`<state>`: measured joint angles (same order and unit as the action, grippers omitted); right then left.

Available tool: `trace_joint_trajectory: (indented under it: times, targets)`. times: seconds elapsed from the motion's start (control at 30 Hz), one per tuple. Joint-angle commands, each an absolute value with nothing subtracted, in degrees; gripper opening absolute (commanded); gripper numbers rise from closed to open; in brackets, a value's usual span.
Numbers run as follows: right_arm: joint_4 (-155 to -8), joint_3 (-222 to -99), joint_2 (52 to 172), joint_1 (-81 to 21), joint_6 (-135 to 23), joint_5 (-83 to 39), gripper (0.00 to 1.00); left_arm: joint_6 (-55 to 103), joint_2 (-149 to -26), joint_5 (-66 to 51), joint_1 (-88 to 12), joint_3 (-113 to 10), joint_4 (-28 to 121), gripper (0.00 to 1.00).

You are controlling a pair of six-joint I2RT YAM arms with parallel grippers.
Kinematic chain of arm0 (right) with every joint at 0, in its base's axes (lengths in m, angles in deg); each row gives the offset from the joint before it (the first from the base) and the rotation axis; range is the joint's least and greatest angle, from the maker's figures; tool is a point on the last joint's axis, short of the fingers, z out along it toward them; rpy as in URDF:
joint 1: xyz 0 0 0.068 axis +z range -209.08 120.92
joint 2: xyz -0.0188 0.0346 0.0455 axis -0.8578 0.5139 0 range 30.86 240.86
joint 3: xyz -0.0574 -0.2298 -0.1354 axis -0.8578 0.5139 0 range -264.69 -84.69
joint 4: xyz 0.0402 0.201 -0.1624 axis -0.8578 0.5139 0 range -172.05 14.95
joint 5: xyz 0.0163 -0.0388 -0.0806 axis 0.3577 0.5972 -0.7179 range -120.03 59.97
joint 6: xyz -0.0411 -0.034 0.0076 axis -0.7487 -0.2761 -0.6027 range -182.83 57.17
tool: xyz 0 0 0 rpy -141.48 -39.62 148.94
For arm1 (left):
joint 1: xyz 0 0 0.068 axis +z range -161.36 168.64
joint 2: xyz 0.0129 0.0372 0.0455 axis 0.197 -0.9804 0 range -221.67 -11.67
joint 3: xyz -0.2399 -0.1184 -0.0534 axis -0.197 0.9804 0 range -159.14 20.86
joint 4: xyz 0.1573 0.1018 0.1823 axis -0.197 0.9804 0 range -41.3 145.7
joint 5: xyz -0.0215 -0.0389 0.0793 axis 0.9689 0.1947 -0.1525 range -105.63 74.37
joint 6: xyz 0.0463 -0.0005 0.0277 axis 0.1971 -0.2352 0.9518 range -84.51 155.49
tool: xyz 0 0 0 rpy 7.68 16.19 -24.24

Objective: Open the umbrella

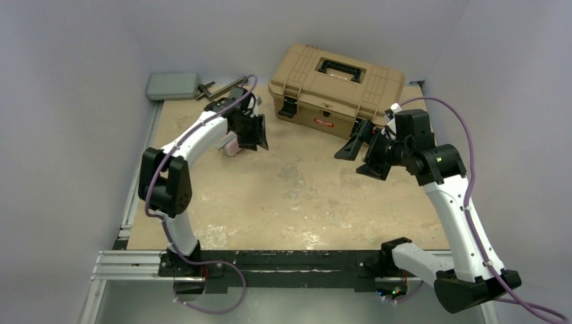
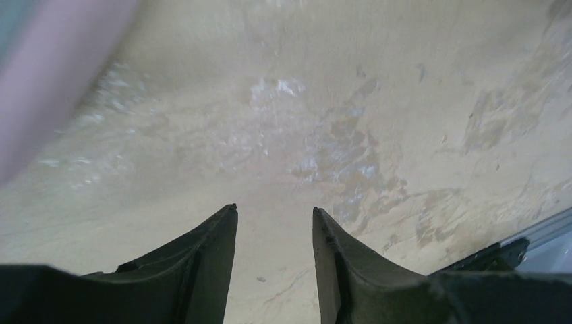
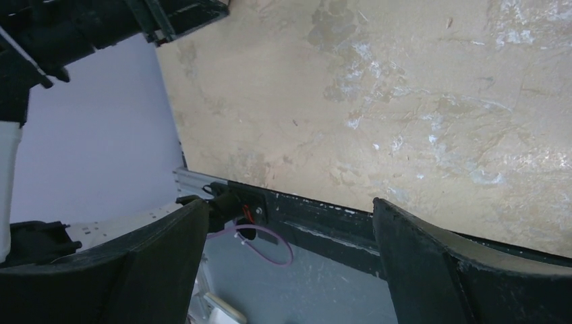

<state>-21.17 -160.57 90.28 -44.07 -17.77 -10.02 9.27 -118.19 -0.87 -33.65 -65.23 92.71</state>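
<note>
tan hard-plastic toolbox (image 1: 336, 94) with black latches sits on scuffed beige tabletop (image 1: 297, 196); left gripper (image 2: 275, 210) slightly spread, empty; right gripper (image 3: 290, 202) spread wide, empty.

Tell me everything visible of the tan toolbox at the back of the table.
The toolbox is a tan hard-plastic case, lid shut, standing flat on the far part of the table, turned slightly askew. A black handle lies folded in a recess in the lid; a black latch and a red label show on the front. The open right gripper hangs before its right front corner; contact cannot be told.
</note>
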Motion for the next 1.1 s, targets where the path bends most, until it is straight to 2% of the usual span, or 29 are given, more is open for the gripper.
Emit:
trace_joint_trajectory:
  times: [0.0,0.3,0.47,0.53,0.7,0.8,1.07]
  targets:
    - [-22.57,-164.13,91.15,-44.01,-17.78,-10.53,0.90,7.26,-114.51,-6.04,-26.23,-72.60,91.16,0.43]
    - [-21.12,-164.66,91.48,-43.97,-18.32,-8.52,0.90,3.22,-132.46,-8.10,-16.94,-94.01,98.55,0.41]
    - [-20.40,-165.80,91.68,-43.96,-18.80,-8.81,0.90,0.35,-139.48,-3.99,-16.37,-96.97,100.11,0.42]
    - [-20.09,-166.42,91.75,-43.94,-19.26,-8.92,0.90,-1.42,-140.40,-1.73,-16.46,-95.26,100.56,0.40]
    - [-18.68,-167.49,91.78,-44.01,-20.51,-9.91,0.90,-2.37,-133.66,0.09,-18.31,-84.37,94.30,0.41]
    - [-18.69,-167.04,91.85,-43.98,-20.90,-9.90,0.90,-0.32,-131.55,-0.71,-21.46,-81.92,96.92,0.41]
    - [-22.48,-163.47,91.30,-43.96,-20.24,-8.91,0.91,-2.03,-120.58,-0.67,-31.17,-64.63,93.30,0.43]
